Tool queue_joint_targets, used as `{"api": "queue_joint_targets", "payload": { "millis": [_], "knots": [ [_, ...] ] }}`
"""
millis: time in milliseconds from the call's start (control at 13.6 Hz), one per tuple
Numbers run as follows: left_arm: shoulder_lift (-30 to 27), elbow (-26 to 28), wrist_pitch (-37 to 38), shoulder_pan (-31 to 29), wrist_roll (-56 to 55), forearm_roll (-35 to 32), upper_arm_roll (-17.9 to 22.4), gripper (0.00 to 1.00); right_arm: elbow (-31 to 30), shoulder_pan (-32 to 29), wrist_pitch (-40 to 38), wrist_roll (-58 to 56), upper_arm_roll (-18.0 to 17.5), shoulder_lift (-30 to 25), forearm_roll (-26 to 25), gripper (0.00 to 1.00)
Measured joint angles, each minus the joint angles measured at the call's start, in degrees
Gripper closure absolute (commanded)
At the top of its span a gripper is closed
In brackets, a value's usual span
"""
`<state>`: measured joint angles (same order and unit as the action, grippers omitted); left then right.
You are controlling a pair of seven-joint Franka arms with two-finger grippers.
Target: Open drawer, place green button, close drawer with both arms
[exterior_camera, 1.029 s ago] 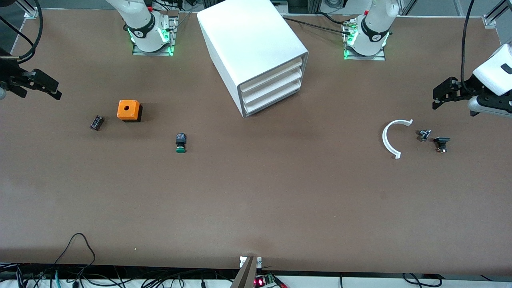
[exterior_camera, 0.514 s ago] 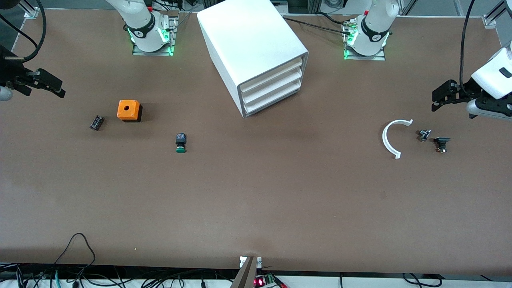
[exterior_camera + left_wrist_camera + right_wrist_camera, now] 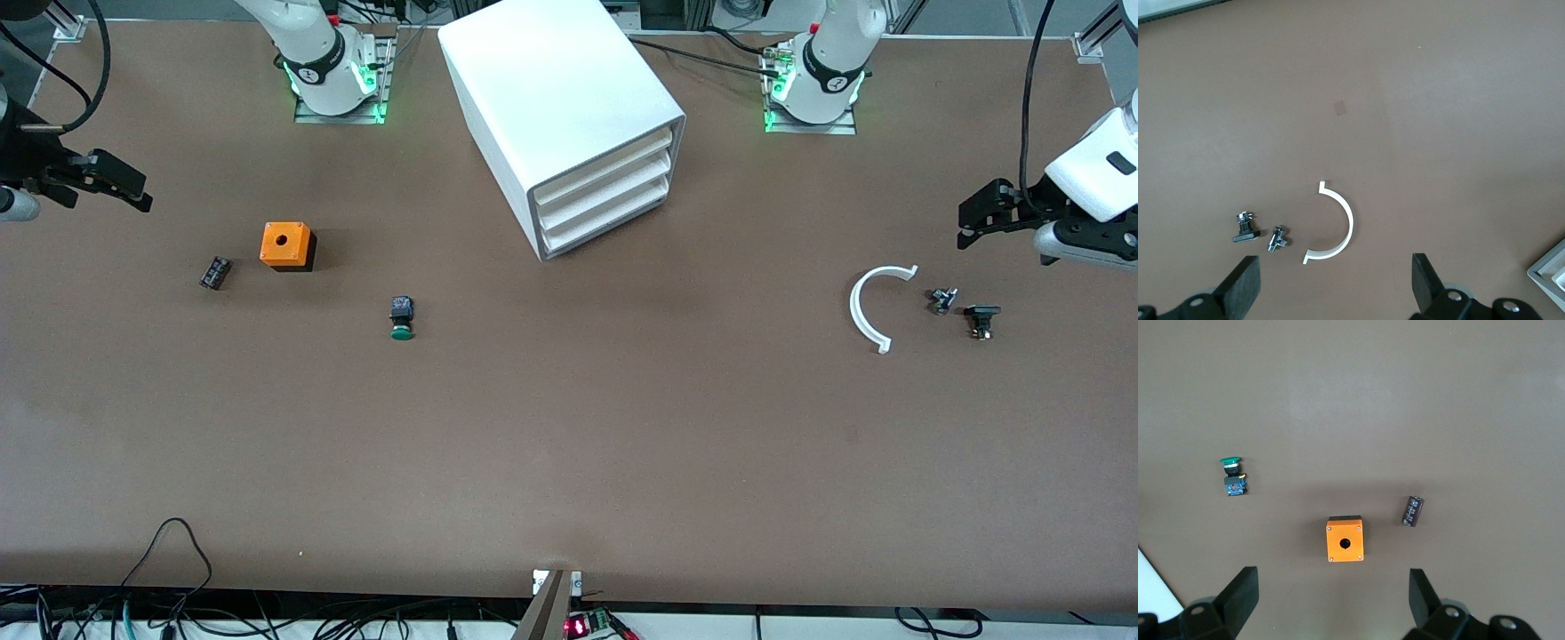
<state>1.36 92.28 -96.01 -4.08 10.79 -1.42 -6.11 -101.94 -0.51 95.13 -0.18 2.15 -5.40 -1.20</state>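
Jaws spread wide, both grippers empty: left gripper [image 3: 976, 216] over table's left-arm end, right gripper [image 3: 120, 184] over right-arm end. Button [image 3: 402, 317] on table, nearer cam than orange cube [image 3: 286, 245]. Drawer [image 3: 606, 222] closed, lowest in cabinet [image 3: 551, 98].

Robot lab: two bolted-down arm bases [image 3: 336, 76] on brown table [image 3: 569, 444], aluminium framing, loose cables [image 3: 169, 569].

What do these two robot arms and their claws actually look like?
Both arms are glossy white with rounded shells. Black bands with a small white mark ring their lower joints, and green lights glow at the bases. Black cables trail from each. The left gripper and right gripper are black, each with two blocky fingers.
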Motion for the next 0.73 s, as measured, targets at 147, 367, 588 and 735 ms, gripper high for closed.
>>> {"api": "queue_joint_targets", "payload": {
  "millis": [147, 367, 588, 735],
  "knots": [
    [0.0, -0.1, 0.0, 0.1, 0.0, 0.0, -0.2, 0.00, 0.1, 0.0, 0.0, 0.0, -0.1, 0.5, 0.0, 0.00],
    [0.0, -0.8, 0.2, 0.2, 0.0, 0.0, -0.7, 0.00, 0.2, 0.0, 0.0, -0.1, -0.1, 1.4, 0.0, 0.00],
    [1.3, -0.8, 1.0, 0.3, 0.0, 0.0, -1.1, 0.00, 0.1, 0.0, -0.1, -0.1, -0.1, 3.0, 0.0, 0.00],
    [5.1, -0.8, 1.1, 0.3, 0.0, 0.0, -2.1, 0.00, 0.1, 0.1, -0.1, -0.1, -0.2, 5.4, 0.0, 0.00]
  ]
}}
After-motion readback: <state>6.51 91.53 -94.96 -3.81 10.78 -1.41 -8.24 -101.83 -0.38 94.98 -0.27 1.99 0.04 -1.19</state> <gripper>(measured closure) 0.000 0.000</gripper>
